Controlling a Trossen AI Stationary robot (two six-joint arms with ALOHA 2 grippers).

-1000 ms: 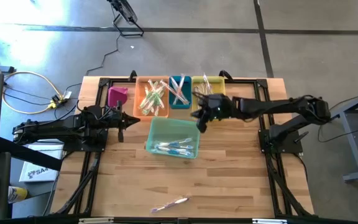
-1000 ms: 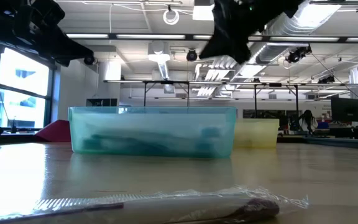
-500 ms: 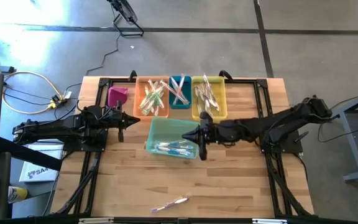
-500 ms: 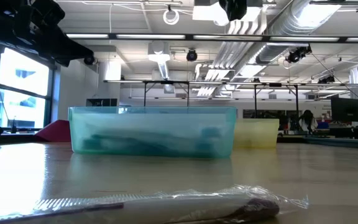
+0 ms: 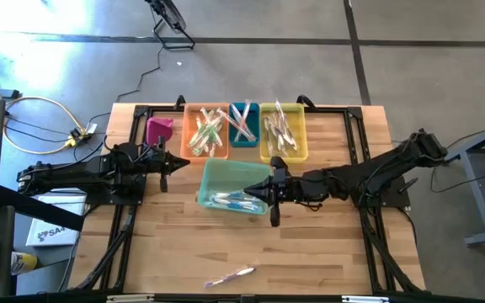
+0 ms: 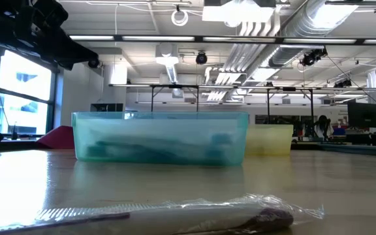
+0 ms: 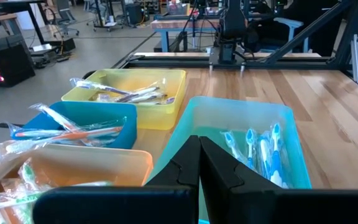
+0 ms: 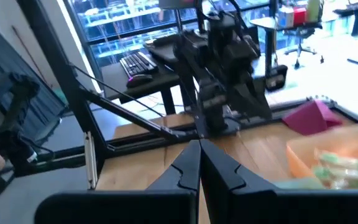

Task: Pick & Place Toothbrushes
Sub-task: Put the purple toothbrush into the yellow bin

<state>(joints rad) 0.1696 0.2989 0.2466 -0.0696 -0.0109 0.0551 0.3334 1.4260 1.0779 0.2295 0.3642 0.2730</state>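
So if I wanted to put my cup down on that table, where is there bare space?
The wood near the front edge is bare except for one wrapped toothbrush. The back is crowded: orange bin, blue bin, yellow bin, then the teal bin between both grippers.

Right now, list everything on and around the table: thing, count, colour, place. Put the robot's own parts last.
Teal translucent plastic bin: one, table centre, holding blue-accented toothbrushes.
Orange plastic bin: one, back row, holding green and orange toothbrushes.
Blue plastic bin: one, back row middle, holding wrapped toothbrushes.
Yellow plastic bin: one, back row, right end, holding pale toothbrushes.
Magenta plastic bin: one, tilted, left of the orange bin.
Wrapped loose toothbrush: one, pale with pink, near front edge.
Wooden table: one, light wood.
Yellow cable: one, on the floor, left.
Left gripper: shut, empty, left of the teal bin.
Right gripper: shut, empty, over the teal bin.
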